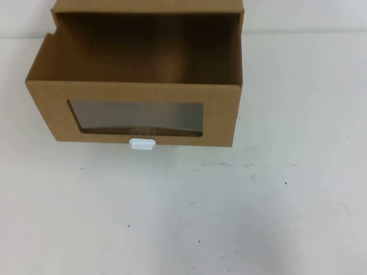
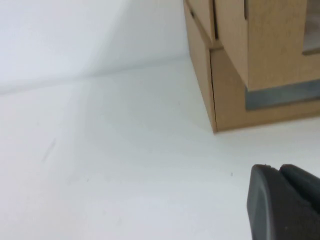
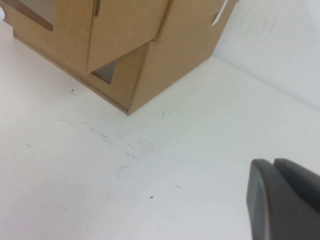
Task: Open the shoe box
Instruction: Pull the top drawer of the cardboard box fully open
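Right wrist view: right pincer [image 3: 274, 169] closed and empty over the bench [image 3: 150, 165]; left pincer [image 2: 279, 174] hovers near the shoe box [image 2: 235, 100], holding nothing. At twelve o'clock its drawer [image 1: 132, 112] stands out: back away without nudging the white tab [image 1: 141, 144].

White table [image 1: 287, 217] w/ dark scuffs, plain white wall [image 1: 309, 14] behind, even light
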### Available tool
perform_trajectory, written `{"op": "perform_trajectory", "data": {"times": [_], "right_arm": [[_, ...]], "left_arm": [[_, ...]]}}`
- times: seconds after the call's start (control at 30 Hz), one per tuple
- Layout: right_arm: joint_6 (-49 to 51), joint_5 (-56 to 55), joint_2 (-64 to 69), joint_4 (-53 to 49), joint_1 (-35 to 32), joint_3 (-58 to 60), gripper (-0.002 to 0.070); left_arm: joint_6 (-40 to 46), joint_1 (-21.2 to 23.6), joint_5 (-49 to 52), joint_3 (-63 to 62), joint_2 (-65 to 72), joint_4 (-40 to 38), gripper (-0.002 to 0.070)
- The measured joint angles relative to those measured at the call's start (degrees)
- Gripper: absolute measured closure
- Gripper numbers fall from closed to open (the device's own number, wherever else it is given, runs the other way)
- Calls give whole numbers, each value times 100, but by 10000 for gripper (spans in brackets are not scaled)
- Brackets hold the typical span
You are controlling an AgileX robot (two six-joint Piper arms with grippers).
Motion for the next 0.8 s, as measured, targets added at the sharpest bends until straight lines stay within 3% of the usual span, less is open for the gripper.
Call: {"op": "perform_trajectory", "data": {"times": [0.17, 0.43, 0.8], "right_arm": [[0, -18, 0, 0, 0, 0, 690], [0, -29, 0, 11, 0, 0, 689], [0, -29, 0, 11, 0, 0, 689]], "left_arm": [[-125, 0, -516, 779, -401, -396, 677], [-200, 0, 188, 967, -410, -558, 677], [-222, 0, 270, 971, -413, -570, 677]]}}
